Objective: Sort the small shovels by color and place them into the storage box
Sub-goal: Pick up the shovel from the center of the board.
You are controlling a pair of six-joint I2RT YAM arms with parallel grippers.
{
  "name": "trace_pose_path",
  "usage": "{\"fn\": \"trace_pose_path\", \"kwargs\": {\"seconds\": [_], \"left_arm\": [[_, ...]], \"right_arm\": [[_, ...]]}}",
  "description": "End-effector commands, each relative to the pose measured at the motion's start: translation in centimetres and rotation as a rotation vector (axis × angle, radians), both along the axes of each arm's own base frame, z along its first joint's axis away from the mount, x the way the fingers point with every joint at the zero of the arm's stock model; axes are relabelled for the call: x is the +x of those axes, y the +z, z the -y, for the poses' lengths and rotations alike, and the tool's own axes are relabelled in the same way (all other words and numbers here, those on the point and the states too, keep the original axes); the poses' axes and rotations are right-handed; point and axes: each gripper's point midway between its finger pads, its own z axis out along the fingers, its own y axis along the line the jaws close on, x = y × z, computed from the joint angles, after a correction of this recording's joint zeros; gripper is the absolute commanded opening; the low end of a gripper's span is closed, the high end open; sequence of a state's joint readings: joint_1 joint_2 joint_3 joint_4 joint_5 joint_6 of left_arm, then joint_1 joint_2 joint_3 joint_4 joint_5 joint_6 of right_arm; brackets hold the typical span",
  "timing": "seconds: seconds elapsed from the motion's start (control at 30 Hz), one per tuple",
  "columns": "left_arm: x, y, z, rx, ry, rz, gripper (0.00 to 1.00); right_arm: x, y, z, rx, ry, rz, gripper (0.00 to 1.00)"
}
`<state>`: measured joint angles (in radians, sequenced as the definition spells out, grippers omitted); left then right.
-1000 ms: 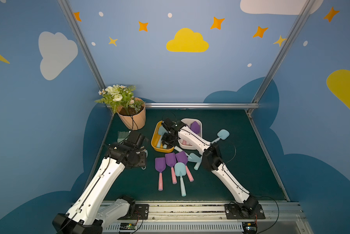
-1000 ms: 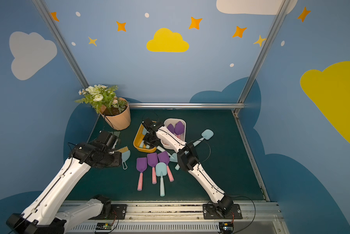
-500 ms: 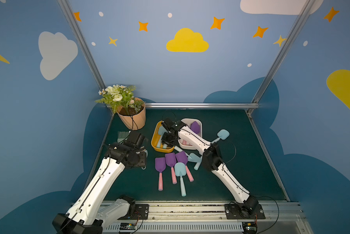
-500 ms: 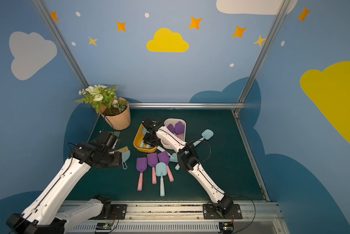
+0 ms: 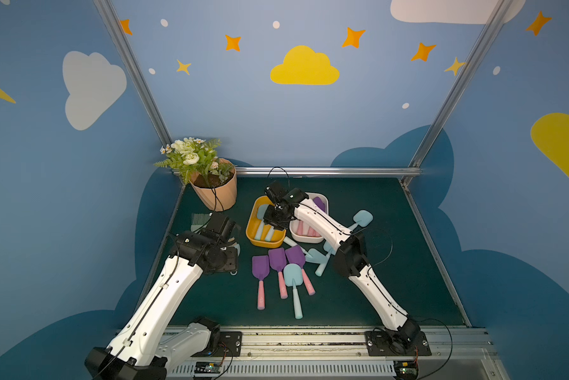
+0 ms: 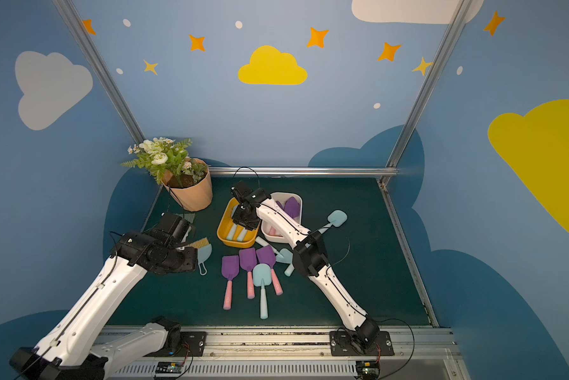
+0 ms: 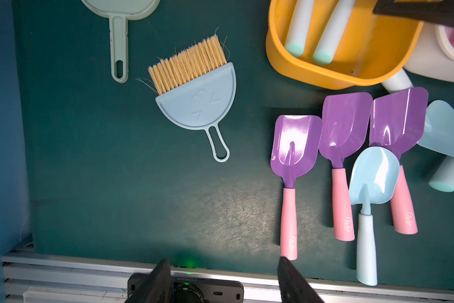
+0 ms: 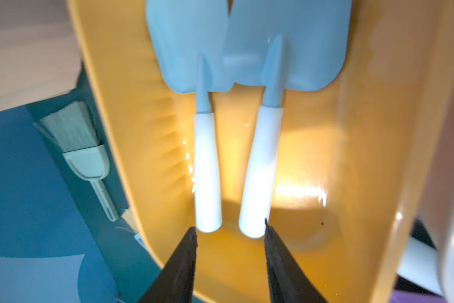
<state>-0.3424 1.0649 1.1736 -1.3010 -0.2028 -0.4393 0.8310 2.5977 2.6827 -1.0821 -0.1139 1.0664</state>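
Right gripper (image 8: 229, 226): released; jaws apart, nothing between them; it hangs over the yellow tub (image 8: 378, 136), its fingertips close to the handle ends of the two shovels inside; contact is not evident.

Contents of the yellow tub: first pale blue shovel (image 8: 207, 170) and second pale blue shovel (image 8: 260, 168), side by side; blade edges overlap slightly; blades lie at the tub's far end, handles toward the robot.

Left gripper (image 7: 222, 259): released; jaws wide and empty; it hangs above the mat (image 7: 115, 196), left of the yellow tub and nearer the robot.

White tub (image 5: 306, 240): just right of the yellow tub; whether the two touch cannot be told; it holds purple-bladed, pink-handled shovels (image 5: 319, 204); the arm hides their count.

On the mat in front of the yellow tub: three purple shovels in a row, leftmost (image 7: 294, 141), middle (image 7: 344, 126), rightmost (image 7: 396, 120); blades toward the tub, pink handles toward the robot; a loose pale blue shovel (image 7: 375, 175) lies across the rightmost one's handle. Other pale blue shovels (image 5: 316, 255) lie in front and to the right of the tub, partly under the right arm; a lone pale blue shovel (image 5: 363, 218) lies further right, beyond the white tub.

Left of the yellow tub: light blue hand brush with tan bristles. Flowerpot (image 5: 215, 192): behind and left of the tub.
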Motion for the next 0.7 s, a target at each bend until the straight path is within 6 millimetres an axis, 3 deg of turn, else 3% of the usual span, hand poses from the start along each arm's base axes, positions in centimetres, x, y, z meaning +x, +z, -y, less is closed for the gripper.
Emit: {"fn": "trace_pose_path", "kwargs": {"seconds": [0.0,0.17,0.33,0.47,0.67], "left_arm": [[-0.2,1.1,-0.3,-0.002,0.019,0.018,0.59],[-0.3,1.1,-0.1,-0.015,0.021,0.012,0.59],[-0.6,0.5,0.4,-0.051,0.033,-0.01,0.59],[-0.5,0.4,0.9,-0.077,0.052,-0.01,0.59],[-0.3,0.7,2.4,-0.131,0.057,-0.007,0.58]], "right_arm": [[-0.7,5.1,1.1,0.018,0.005,0.06,0.43],[-2.3,9.4,1.9,0.027,0.062,0.137,0.43],[-4.9,13.3,4.3,-0.037,0.149,0.258,0.43],[-7.1,14.0,7.0,-0.092,0.193,0.276,0.43],[-10.7,12.8,11.3,-0.148,0.224,0.245,0.43]]}}
